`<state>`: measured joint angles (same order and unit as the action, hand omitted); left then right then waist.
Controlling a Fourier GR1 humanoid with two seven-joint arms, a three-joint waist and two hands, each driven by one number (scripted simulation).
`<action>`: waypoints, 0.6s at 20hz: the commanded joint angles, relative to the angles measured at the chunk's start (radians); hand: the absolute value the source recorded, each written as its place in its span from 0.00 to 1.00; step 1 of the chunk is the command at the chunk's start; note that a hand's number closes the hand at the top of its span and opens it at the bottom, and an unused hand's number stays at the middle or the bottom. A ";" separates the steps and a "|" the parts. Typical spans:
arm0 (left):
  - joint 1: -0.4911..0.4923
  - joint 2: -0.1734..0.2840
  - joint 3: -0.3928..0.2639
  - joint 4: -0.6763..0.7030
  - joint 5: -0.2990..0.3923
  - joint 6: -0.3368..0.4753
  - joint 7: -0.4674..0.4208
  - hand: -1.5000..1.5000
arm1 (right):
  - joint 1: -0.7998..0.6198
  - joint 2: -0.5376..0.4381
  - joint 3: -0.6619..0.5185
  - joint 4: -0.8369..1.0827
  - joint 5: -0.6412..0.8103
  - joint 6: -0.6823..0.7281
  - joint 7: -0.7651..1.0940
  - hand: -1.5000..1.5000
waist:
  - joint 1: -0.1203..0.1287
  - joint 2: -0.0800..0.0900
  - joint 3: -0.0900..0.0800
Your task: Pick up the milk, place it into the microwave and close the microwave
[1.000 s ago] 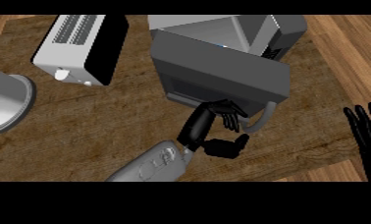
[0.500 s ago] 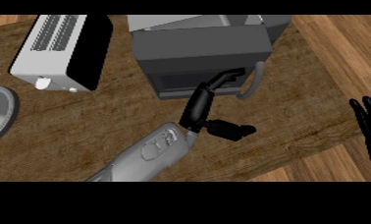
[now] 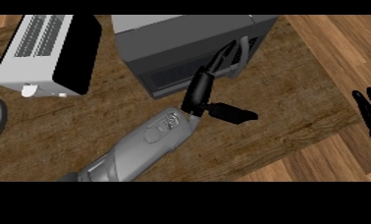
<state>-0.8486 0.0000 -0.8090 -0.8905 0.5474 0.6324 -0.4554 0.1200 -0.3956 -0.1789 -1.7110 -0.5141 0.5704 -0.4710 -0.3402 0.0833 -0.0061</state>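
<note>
Fingers point(image 3: 226, 57) of the left hand point(image 3: 201, 90) run straight and close together, tips just left of the pale grey handle point(image 3: 246, 53) at the front of the dark grey box-shaped microwave point(image 3: 192, 46); the thumb point(image 3: 230, 112) sticks out sideways to the right, well apart from them. We see nothing held in that hand. Compared with half a second ago, the microwave's front now looks shut, and the fingers sit higher on that front, by the handle instead of at the lower edge. The view has also shifted: microwave and toaster lie further left, the toaster also a little lower, and more of the grey forearm point(image 3: 138, 144) shows, coming up from the lower left.

We cannot find the milk anywhere on the brown wooden counter point(image 3: 87, 115), so we cannot tell where it is, which way it points or how its long axis lies. The microwave's long side runs roughly left to right, slightly tilted, its front facing the lower edge of the view.

At the right edge the right hand point(image 3: 362, 110) shows only as black finger parts, upright and apart, resting, same place as before. A white and black slotted toaster point(image 3: 47, 53) sits at the upper left, apart from the microwave.
</note>
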 commanded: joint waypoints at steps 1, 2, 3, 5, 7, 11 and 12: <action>-0.040 0.000 0.003 0.033 0.037 0.017 -0.030 0.00 | -0.025 -0.017 0.001 0.001 -0.034 0.018 0.020 0.00 | -0.019 0.008 0.001; -0.055 0.000 0.020 0.048 0.049 0.012 -0.026 0.00 | -0.035 -0.027 -0.011 -0.002 -0.042 0.021 0.016 0.00 | -0.024 0.010 0.001; -0.060 0.000 0.016 0.049 0.056 0.022 -0.029 0.00 | -0.034 -0.031 -0.007 -0.004 -0.057 0.028 0.027 0.00 | -0.031 0.007 0.001; -0.060 0.000 0.005 0.062 0.064 0.017 -0.056 0.00 | -0.042 -0.031 0.004 -0.004 -0.066 0.030 0.039 0.00 | -0.024 0.010 0.001; -0.073 0.000 0.013 0.072 0.086 0.020 -0.055 0.00 | -0.043 -0.045 -0.002 -0.006 -0.083 0.043 0.045 0.00 | -0.041 0.011 0.002; -0.103 0.000 0.008 0.087 0.109 0.021 -0.070 0.00 | -0.070 -0.064 -0.012 -0.007 -0.097 0.033 0.065 0.00 | -0.051 0.013 0.001; -0.103 0.000 0.008 0.097 0.115 0.028 -0.074 0.00 | -0.064 -0.060 -0.012 -0.003 -0.105 0.038 0.062 0.00 | -0.058 0.014 0.003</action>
<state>-0.9022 0.0012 -0.8211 -0.8303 0.6340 0.6504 -0.5273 0.0642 -0.4439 -0.1852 -1.7179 -0.5972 0.6027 -0.4207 -0.3824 0.0936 -0.0047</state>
